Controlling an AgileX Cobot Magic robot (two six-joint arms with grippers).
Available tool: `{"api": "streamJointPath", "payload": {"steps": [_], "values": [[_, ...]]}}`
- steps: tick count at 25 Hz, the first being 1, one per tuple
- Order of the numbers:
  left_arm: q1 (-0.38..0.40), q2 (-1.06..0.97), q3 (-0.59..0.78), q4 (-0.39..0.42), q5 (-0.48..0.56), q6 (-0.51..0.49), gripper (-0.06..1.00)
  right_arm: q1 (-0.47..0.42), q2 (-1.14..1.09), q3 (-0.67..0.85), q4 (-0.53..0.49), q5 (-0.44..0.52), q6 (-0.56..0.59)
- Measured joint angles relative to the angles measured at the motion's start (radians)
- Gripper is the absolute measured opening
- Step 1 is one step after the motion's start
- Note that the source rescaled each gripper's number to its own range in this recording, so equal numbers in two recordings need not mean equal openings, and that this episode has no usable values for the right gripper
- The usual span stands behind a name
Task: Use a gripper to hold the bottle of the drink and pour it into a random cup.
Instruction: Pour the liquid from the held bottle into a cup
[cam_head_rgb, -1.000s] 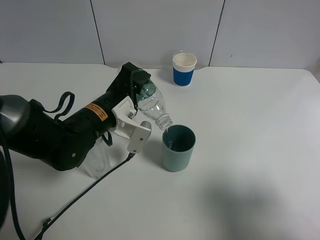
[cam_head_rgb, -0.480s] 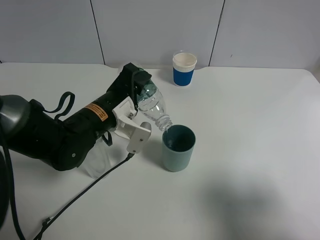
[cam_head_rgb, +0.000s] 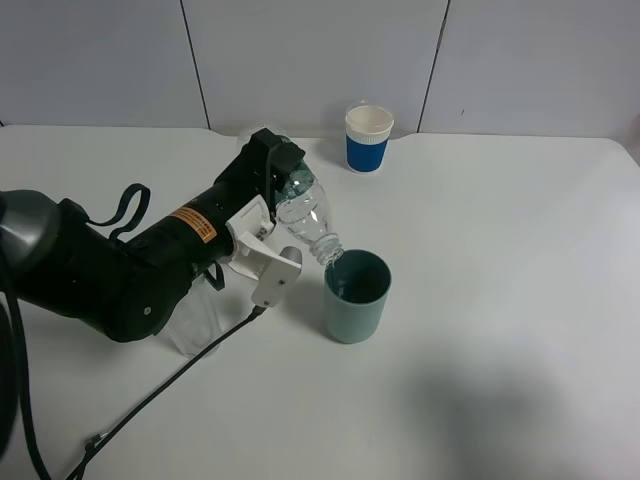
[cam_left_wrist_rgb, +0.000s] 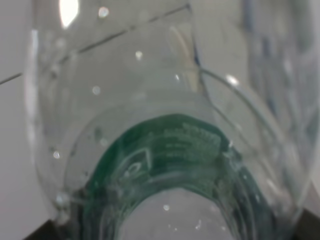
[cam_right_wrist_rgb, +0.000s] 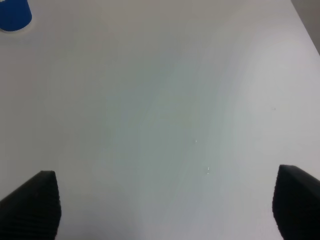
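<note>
My left gripper (cam_head_rgb: 283, 172) is shut on the base end of the bottle of the drink (cam_head_rgb: 307, 215), a clear bottle with a dark green label. The bottle is tilted neck-down to the right, its open mouth just over the near-left rim of the teal-green cup (cam_head_rgb: 357, 297), which stands upright on the table. The bottle (cam_left_wrist_rgb: 165, 150) fills the left wrist view, so the fingers there are hidden. In the right wrist view my right gripper (cam_right_wrist_rgb: 165, 205) is open over bare table, with one dark fingertip (cam_right_wrist_rgb: 35, 202) near each side.
A blue paper cup (cam_head_rgb: 368, 138) with a white rim stands at the back, also seen in the right wrist view as the blue cup (cam_right_wrist_rgb: 14, 14). A clear tumbler (cam_head_rgb: 195, 322) sits partly under my left arm. A black cable (cam_head_rgb: 170, 385) trails over the white table (cam_head_rgb: 520, 300).
The bottle has tipped slightly further, its mouth sinking a little closer to the cup's rim. The cup has not moved.
</note>
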Motion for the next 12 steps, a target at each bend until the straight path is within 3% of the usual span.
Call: {"api": "streamJointPath", "payload": {"steps": [12], "values": [[0.0,0.0,0.0,0.0,0.0,0.024,0.0,0.0,0.0,0.0,0.0,0.0,0.0]]}}
